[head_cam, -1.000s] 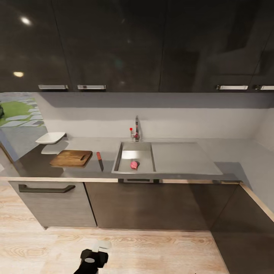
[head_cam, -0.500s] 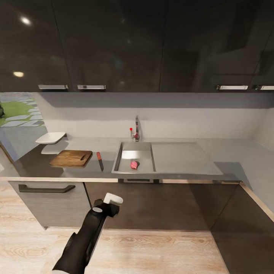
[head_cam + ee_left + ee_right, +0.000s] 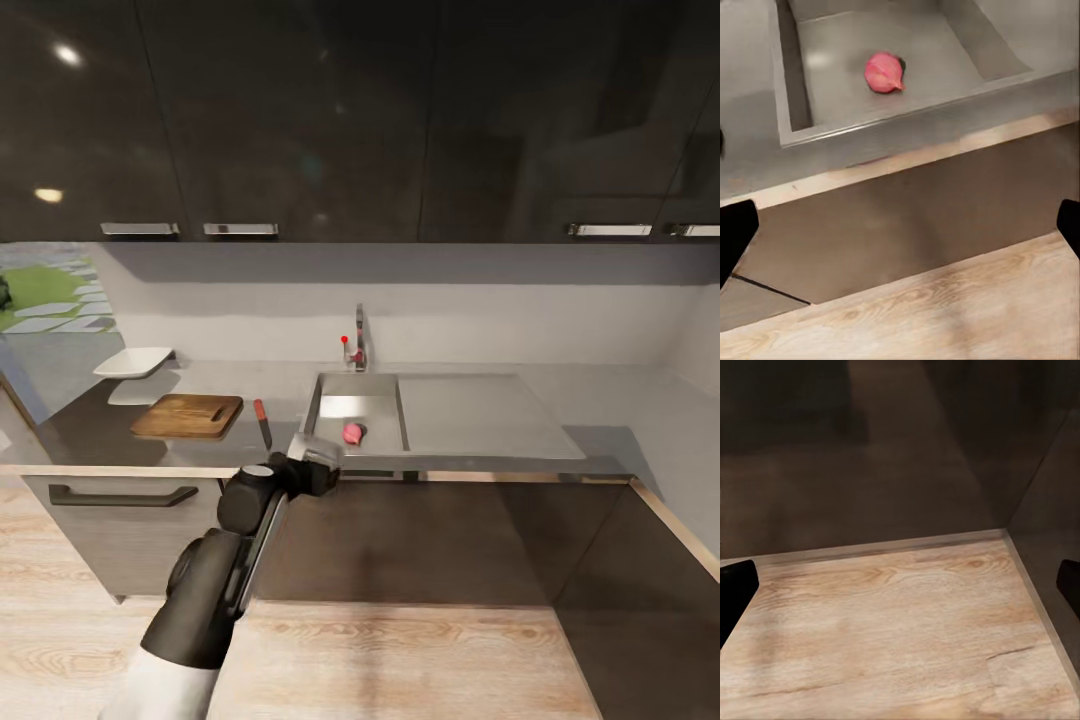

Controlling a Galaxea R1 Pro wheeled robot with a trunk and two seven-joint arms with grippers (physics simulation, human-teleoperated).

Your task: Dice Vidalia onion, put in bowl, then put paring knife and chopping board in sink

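Our left gripper [image 3: 318, 452] is wide open in front of the sink [image 3: 440, 452], so we can grab the Vidalia onion [image 3: 883, 72] inside. Our right gripper [image 3: 900, 585] is open too.

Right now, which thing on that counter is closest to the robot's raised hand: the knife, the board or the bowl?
The knife, red-handled, lies just beyond the left gripper; the board and the bowl sit farther left.

No legible text, label, brand, number or sign was found on any surface inspected. The cabinet doors [image 3: 300, 120], the desk [image 3: 620, 410], the sink [image 3: 470, 415], the chopping board [image 3: 187, 415] and the bowl [image 3: 133, 362] all carry plain, unmarked faces (wood grain and reflections only). The floor [image 3: 892, 630] bears no markings.
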